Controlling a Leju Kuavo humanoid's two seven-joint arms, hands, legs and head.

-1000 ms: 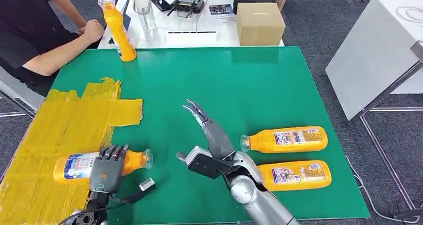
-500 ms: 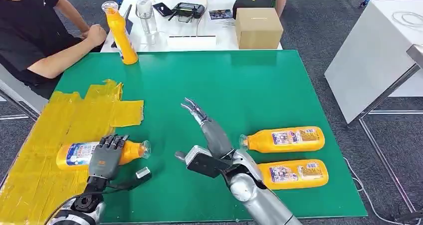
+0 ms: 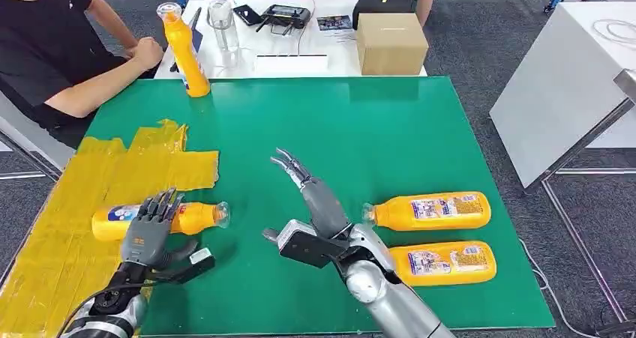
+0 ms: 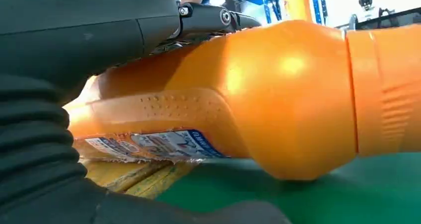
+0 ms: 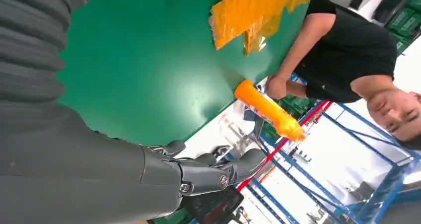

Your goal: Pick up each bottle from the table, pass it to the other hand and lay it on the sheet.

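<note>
A: Bottle first: where do we see the orange plastic bottle with the blue-and-white label (image 3: 160, 219)?

B: We see it lying on its side at the near left of the green table mat (image 3: 360, 128), its body on the yellow taped sheet (image 3: 82, 203) and its clear cap end out over the green. Our left hand (image 3: 148, 233) sits over its middle with the fingers fanned apart; in the left wrist view the fingers (image 4: 208, 20) lie along the top of the bottle (image 4: 278, 95), but we cannot tell whether they grip it.

A: And our right hand (image 3: 311, 199)?

B: We find it mid-table, fingers stretched out and apart, holding nothing.

A: What else do we have on the mat?

B: Two more orange bottles lie on their sides to the right, the farther one (image 3: 427, 210) just behind the nearer one (image 3: 442, 262). A fourth orange bottle (image 3: 184, 51) stands upright at the far left edge, beside a seated person in a black shirt (image 3: 52, 46). Behind it we see a white table (image 3: 300, 57) bearing a brown cardboard box (image 3: 391, 43).
</note>
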